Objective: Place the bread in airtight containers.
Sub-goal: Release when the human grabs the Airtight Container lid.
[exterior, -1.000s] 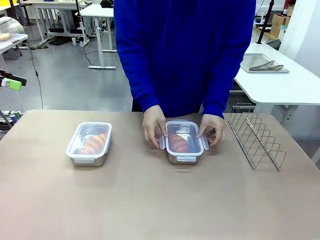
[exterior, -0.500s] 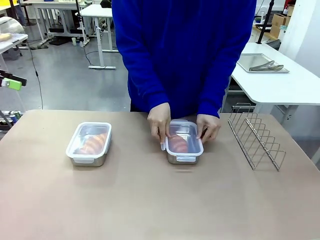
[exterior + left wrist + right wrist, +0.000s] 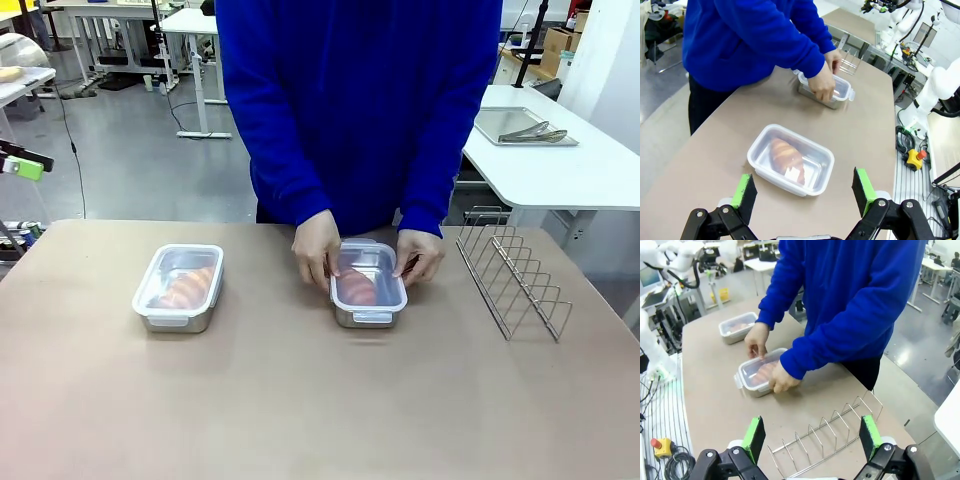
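The person's hands (image 3: 318, 248) press the clear clip lid (image 3: 368, 272) onto the second steel pan (image 3: 366, 315); remaining clips need snapping. Both end effectors (image 3: 802, 192) (image 3: 812, 437) hang spread apart, empty.

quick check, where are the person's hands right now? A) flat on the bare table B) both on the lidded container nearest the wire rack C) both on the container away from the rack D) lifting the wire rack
B: both hands press the sides of the lidded container next to the wire rack; the other container sits untouched.
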Available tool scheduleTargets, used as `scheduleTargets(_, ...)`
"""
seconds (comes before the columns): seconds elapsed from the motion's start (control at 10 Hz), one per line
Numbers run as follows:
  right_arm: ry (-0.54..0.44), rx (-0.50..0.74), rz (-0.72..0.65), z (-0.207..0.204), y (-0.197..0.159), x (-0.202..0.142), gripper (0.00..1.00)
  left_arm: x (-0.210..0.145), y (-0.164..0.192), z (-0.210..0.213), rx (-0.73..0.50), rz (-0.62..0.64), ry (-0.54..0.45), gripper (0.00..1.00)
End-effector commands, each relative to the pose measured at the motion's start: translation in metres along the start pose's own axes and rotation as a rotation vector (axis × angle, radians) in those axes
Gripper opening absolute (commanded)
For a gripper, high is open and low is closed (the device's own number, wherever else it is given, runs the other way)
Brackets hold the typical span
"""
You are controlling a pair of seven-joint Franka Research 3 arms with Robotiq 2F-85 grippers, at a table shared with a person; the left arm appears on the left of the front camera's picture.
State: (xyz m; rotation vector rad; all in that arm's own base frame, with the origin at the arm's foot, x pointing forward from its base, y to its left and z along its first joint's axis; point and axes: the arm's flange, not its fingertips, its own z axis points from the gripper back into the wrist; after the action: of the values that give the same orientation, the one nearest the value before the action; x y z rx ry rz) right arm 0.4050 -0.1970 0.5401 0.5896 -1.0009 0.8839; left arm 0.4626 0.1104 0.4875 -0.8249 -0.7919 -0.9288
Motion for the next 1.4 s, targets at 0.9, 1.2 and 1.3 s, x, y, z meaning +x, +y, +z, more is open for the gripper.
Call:
scheduleTargets(0.9, -0.003, 0.008, 0.005, 0.0008, 0.0012, -0.0010, 1.00, 0.0021, -0.0008, -0.0008, -0.010, -0.010, -0.003, 1.00)
scheduleTargets(1.2, -0.003, 0.008, 0.005, 0.0008, 0.0012, -0.0010, 1.00, 0.0021, -0.0008, -0.0008, -0.010, -0.010, -0.003, 1.00)
scheduleTargets(1.3, -0.003, 0.008, 0.005, 0.0008, 0.0012, -0.0010, 1.00, 0.0021, -0.0008, -0.0008, -0.010, -0.010, -0.003, 1.00)
